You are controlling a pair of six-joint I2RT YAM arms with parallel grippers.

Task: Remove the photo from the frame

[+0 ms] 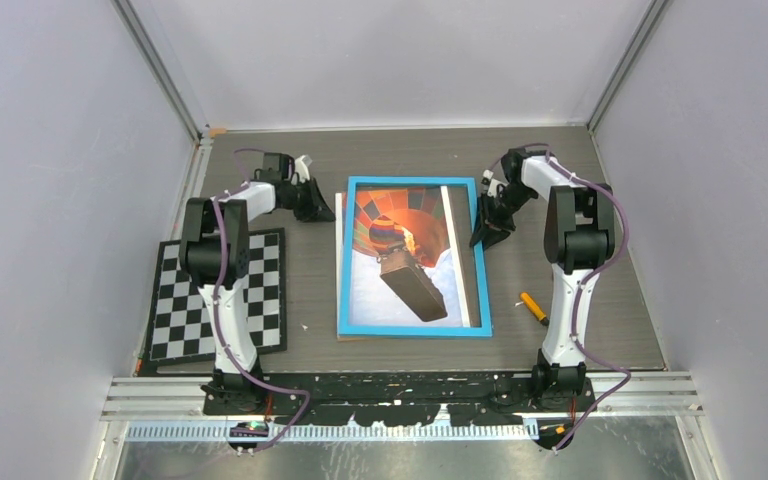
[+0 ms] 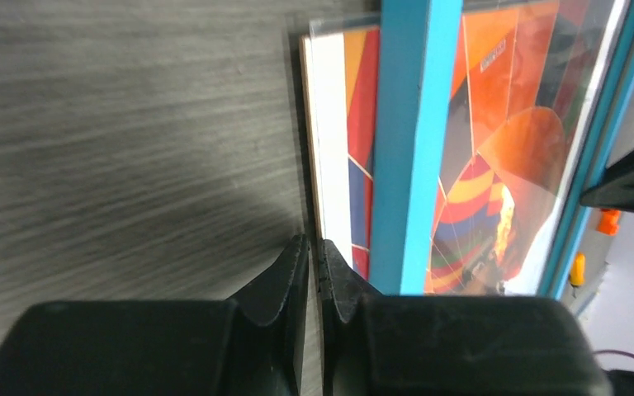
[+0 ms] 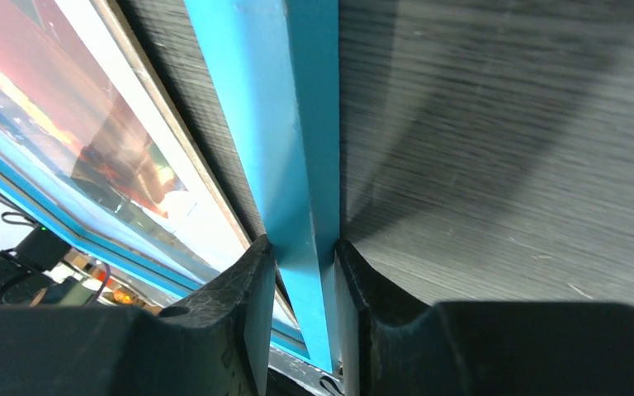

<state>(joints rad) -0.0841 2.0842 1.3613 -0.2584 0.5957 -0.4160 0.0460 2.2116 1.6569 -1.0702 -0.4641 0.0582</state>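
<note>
While lying face-up at middle of table (image 1: 600, 270), poking out past left rail of frame (image 1: 413, 182): photo (image 1: 400, 245), thin, light, bendy, crease-prone. Best taken by exposed left margin. Fingers of left gripper (image 2: 314, 252) nearly together, beside that margin; right gripper (image 3: 304, 252) clamped on stiff right rail.

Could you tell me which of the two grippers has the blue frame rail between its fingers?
The right gripper: its fingers clamp the frame's right-hand rail. The left gripper instead is beside the photo's edge poking out leftward.

frame (image 1: 410, 183): bright blue | photo (image 1: 400, 235): orange-red balloon | checkerboard (image 1: 260, 290): black-white
</note>
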